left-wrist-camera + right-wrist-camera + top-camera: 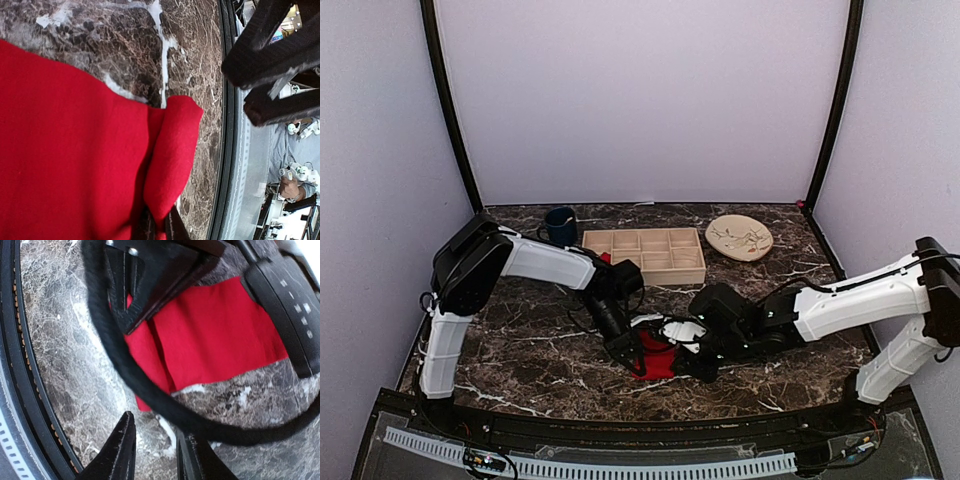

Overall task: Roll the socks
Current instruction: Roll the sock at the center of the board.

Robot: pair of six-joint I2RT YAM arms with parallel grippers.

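Tightly, left pincer [159,225] on socks [75,150]

Arm posture: both arms meet just toward 6 o'clock of table centre.
The left arm [545,262] reaches in from 9 o'clock, and the left gripper [159,222] is pinched closed on the socks [75,150]. The right arm [850,300] reaches in low from 3 o'clock, with the right gripper [156,432] jaws parted and gripping nothing.
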